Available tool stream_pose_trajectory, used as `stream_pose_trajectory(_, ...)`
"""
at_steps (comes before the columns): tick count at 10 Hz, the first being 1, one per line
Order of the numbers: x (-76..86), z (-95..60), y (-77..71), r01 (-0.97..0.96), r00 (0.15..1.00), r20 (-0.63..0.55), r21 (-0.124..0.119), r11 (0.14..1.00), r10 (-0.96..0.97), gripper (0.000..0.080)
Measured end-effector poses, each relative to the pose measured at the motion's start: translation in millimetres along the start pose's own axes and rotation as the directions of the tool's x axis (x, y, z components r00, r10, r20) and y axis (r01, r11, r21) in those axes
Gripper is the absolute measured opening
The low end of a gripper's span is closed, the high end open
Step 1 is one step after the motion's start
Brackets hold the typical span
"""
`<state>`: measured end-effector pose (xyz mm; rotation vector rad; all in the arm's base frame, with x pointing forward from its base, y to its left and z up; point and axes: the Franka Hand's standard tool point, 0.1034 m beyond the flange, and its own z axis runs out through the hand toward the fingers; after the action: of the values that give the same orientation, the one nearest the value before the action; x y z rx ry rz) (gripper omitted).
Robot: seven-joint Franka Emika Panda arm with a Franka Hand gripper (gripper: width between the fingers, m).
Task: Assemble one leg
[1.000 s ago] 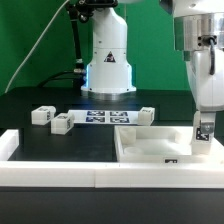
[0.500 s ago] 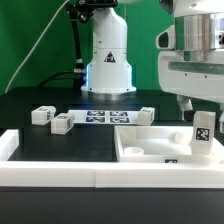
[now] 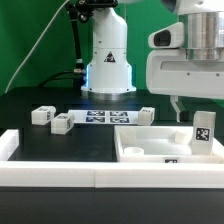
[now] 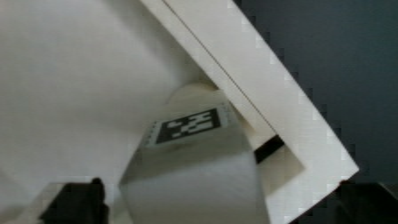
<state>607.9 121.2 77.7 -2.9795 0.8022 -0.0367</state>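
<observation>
Take the tray-like white piece [image 3: 140,150] as your landmark. The leg [image 3: 205,129] stands upright at its near corner on the exterior view's right, a tag on the face toward the camera, its foot hidden behind the raised rim. The gripper [image 3: 180,108] hangs just above and beside the leg, toward the exterior view's left — one dark fingertip shows under the white hand, and it holds nothing. You can tell from the wrist view that the fingers are wide apart; in it a dark fingertip [image 4: 77,200] shows at each lower corner, with the leg [image 4: 192,165] and its tag below the camera against the tray's rim [image 4: 249,70].

Beyond the tray lies the marker board [image 3: 100,118]. Three more legs [image 3: 61,123] sit near it — two past its end, one [image 3: 146,113] by the tray's far rim.
</observation>
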Motion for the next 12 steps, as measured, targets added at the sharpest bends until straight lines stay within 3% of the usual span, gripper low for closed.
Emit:
stream_pose_trajectory(3,3.0,0.2,4.1,0.200,0.980,-0.004,-0.009,0.980,-0.200,0.0648)
stream_pose_trajectory(4,2.8,0.2,3.9,0.186,0.983,-0.004,-0.009,0.983,-0.186,0.0518)
stream_pose_trajectory(5,2.8,0.2,3.9,0.186,0.983,-0.004,-0.009,0.983,-0.186,0.0518)
stream_pose_trajectory(6,2.9,0.2,4.0,0.186,0.983,-0.004,-0.009,0.983,-0.186,0.0377)
stream_pose_trajectory(7,2.9,0.1,3.9,0.186,0.983,-0.005,-0.009,0.983,-0.186,0.0290)
stream_pose_trajectory(10,3.2,0.2,4.3,0.156,0.988,-0.005,-0.008,0.988,-0.156,0.0290)
stream_pose_trajectory(12,3.5,0.6,7.0,-0.108,0.994,0.000,0.009,0.994,0.108,0.0290)
